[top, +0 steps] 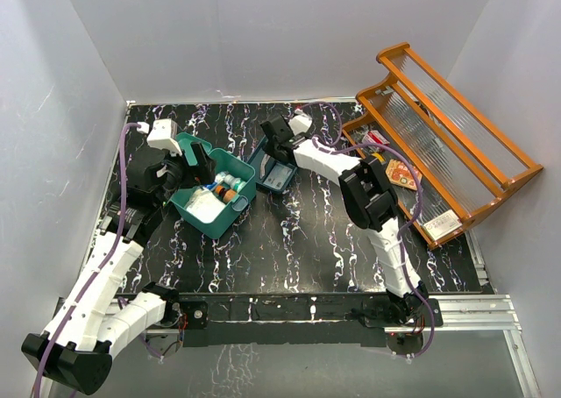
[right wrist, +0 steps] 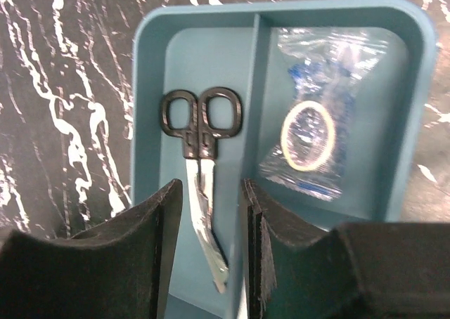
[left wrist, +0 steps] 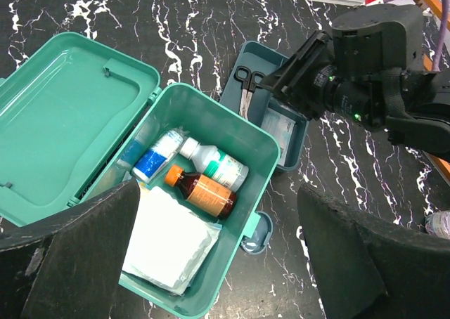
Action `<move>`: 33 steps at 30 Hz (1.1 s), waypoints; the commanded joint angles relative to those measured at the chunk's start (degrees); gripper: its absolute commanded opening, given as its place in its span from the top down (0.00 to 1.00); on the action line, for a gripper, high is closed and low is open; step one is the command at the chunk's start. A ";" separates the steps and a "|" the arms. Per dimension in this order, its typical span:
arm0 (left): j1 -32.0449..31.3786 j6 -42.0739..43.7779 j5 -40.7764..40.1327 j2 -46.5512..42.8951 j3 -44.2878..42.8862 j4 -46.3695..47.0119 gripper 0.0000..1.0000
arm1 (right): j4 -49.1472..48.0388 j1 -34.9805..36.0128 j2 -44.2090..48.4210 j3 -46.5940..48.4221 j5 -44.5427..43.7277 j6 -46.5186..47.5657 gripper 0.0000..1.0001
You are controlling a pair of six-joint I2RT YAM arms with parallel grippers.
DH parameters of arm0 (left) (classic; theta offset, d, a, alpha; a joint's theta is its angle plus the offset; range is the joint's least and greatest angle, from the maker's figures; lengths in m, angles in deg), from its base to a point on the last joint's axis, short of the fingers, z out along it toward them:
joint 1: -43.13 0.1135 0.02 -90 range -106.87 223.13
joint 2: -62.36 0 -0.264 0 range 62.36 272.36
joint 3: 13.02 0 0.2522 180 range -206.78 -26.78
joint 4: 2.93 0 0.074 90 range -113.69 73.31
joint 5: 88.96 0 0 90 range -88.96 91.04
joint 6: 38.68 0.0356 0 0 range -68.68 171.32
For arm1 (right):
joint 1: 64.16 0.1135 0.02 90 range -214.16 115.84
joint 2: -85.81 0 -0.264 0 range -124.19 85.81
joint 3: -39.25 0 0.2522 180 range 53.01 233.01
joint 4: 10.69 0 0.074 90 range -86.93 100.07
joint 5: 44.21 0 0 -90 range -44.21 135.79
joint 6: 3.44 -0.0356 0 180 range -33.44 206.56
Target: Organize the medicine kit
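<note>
Two white-and-black arms reach over a black table with white marble veining (top: pixel 307 249). At its right edge an orange wooden rack with ribbed clear shelves (top: pixel 456 152) stands slanted.

Left of the table's middle sits the medicine kit (top: pixel 226 224), a teal-green rectangular plastic box with rounded corners. In the top view its long axis runs on a diagonal, from far right to near left. The mouth faces up, and the hinged lid (left wrist: pixel 70 115) is thrown back flat on the far-left long side. The small front latch (left wrist: pixel 256 235) is on the opposite long side, pointing toward the table's centre. Inside lie a white folded gauze pack (left wrist: pixel 169 242), an amber bottle with an orange cap (left wrist: pixel 204 192), a white bottle with a green label (left wrist: pixel 214 164) and a white bottle with a blue label (left wrist: pixel 156 157). All three bottles are on their sides.

Just beside the kit's far-right corner lies a flat dark-teal divided tray (right wrist: pixel 204 59). Its left compartment holds black-handled scissors (right wrist: pixel 200 143) and its right one a clear plastic packet with a pale ring (right wrist: pixel 313 129).

Spread wide and holding nothing, the left gripper (left wrist: pixel 218 199) hovers over the kit. Above the tray, the right gripper (right wrist: pixel 211 192) has its jaws partly apart, with the scissor blades seen in the gap. No contact with them shows.
</note>
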State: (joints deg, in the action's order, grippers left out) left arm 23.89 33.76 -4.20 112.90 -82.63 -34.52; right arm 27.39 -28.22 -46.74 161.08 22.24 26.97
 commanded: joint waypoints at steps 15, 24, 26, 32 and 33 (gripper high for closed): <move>0.17 -0.10 -0.64 -1.01 -0.92 0.33 0.07 | 0.66 0.22 3.64 -3.35 5.52 3.88 0.74; 0.17 -0.29 -0.56 -0.83 -0.92 0.51 0.07 | 1.76 2.38 5.93 -2.65 -3.90 8.73 0.75; 0.17 -0.36 -0.54 -0.82 -0.94 0.57 0.07 | 2.01 3.11 6.67 -1.98 -6.27 10.06 0.74; 0.17 -0.30 -0.89 -0.85 -0.88 0.68 0.07 | 3.02 4.83 7.95 -1.84 -9.07 9.56 0.67; 0.17 -0.29 -0.91 -0.76 -0.86 0.73 0.07 | 3.13 4.81 7.66 -1.99 -8.37 8.83 0.67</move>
State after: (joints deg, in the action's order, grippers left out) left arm 23.89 33.45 -4.50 112.90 -82.61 -34.71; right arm 30.34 -24.08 -43.16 156.75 16.84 36.01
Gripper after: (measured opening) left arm 0.927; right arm 0.321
